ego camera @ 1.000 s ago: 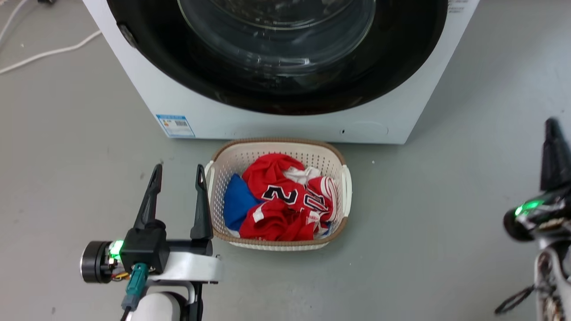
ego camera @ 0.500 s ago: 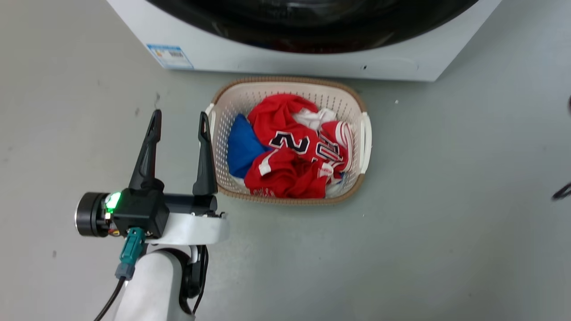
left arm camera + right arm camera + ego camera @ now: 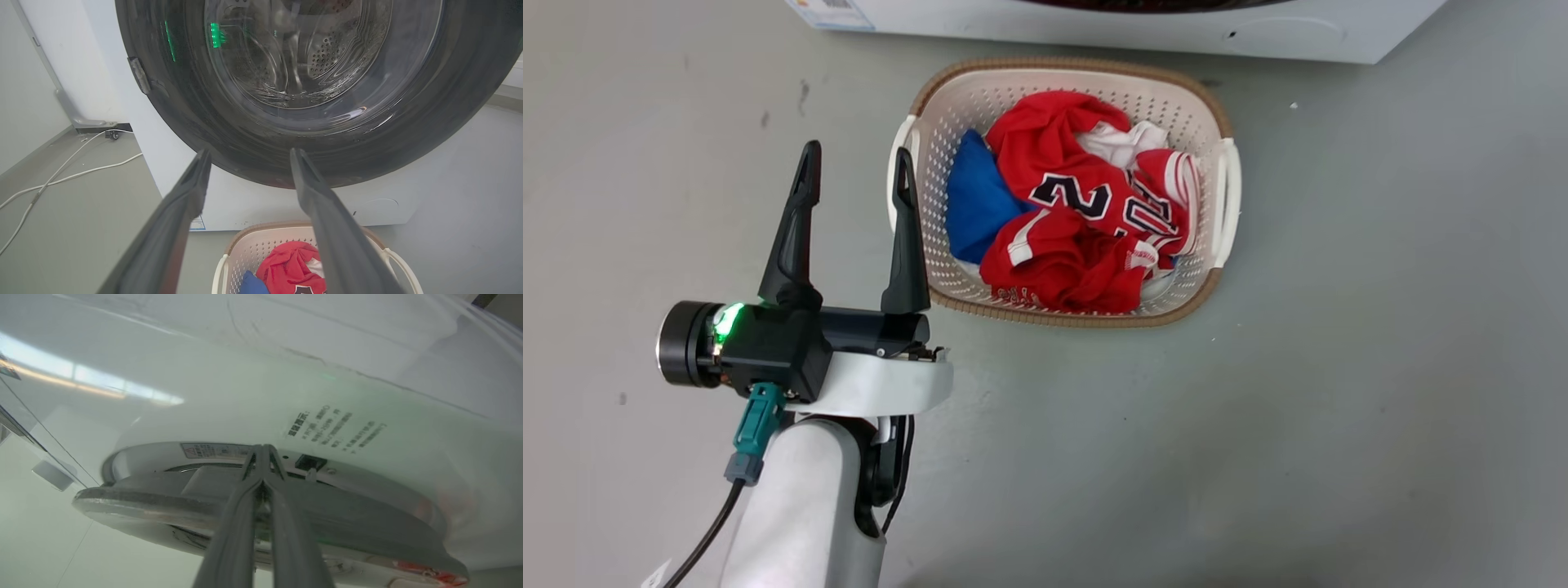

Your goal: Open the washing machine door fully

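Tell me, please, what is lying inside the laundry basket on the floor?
In the basket: a crumpled red jersey with dark numerals, a blue cloth beside it and white fabric. Anything beneath them is covered.

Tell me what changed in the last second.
The head camera tilted down: the washing machine and laundry basket shifted up that view without themselves moving. The right gripper, earlier at its right edge, now sits shut at the rim of the washing machine door. The left gripper stays open beside the basket.

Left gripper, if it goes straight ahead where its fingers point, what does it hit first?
Probably the washing machine door, at its lower black rim: the open left gripper lines up with it, and the laundry basket sits below that line. Depth is unclear.
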